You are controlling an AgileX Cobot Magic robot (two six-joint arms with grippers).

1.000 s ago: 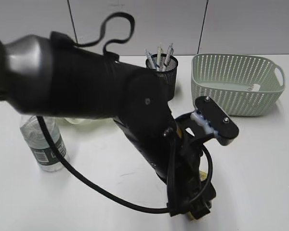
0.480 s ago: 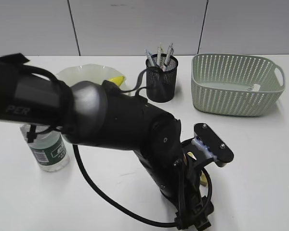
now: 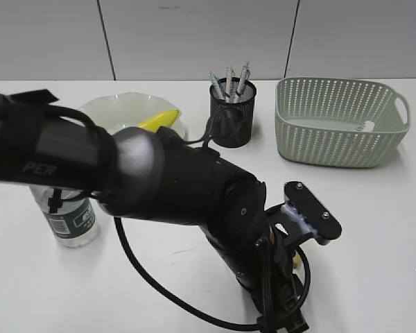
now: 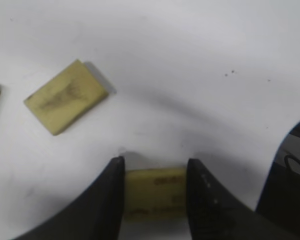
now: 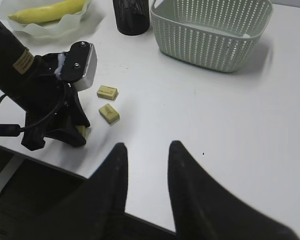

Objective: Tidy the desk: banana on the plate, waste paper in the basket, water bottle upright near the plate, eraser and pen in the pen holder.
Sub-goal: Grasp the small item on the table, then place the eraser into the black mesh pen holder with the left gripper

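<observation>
Left gripper (image 4: 155,172) clamped on eraser (image 4: 155,192) at bottom centre, second eraser (image 4: 66,96) upper left, right gripper (image 5: 145,150) fingers apart, banana (image 5: 47,11) on plate (image 5: 27,30).

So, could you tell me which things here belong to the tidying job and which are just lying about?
Job: gripped eraser, left gripper, loose eraser, second loose eraser, pen holder, banana, plate, water bottle, basket.
Just about: right gripper, open, holding nothing; black cable.

Yellow banana (image 3: 159,119), pale-green plate (image 3: 118,107), black mesh pen holder (image 3: 232,121), sage perforated basket (image 3: 340,121).
</observation>
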